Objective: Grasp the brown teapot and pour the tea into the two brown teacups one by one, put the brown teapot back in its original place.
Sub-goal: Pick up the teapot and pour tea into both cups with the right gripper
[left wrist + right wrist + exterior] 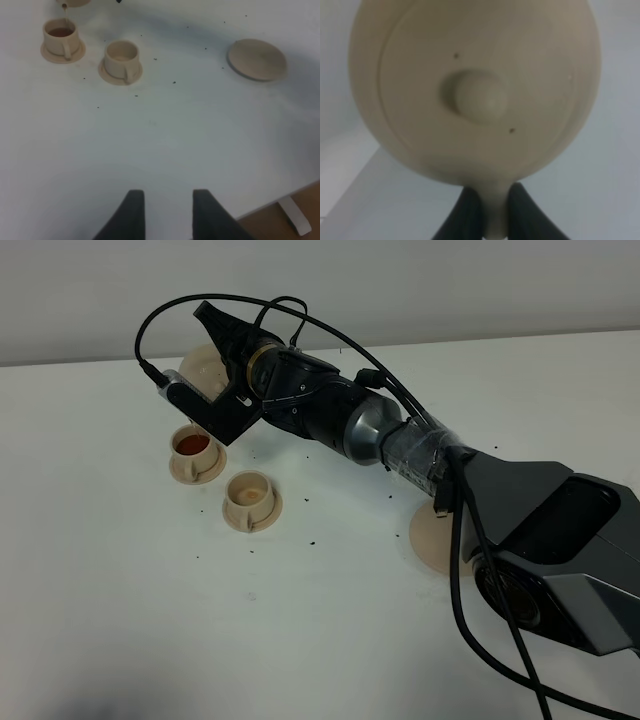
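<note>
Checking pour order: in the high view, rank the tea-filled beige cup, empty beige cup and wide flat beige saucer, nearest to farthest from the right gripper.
From the right gripper:
1. Tea-filled beige cup, directly below it.
2. Empty beige cup, beside the first.
3. Wide flat beige saucer, far right, under the arm.

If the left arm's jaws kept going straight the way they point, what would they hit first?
Probably the bare table, in the gap between the empty teacup and the flat saucer; depth is hard to judge.

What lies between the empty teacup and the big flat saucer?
Only bare white table with a few dark specks between empty teacup and saucer; the left wrist view shows it.
</note>
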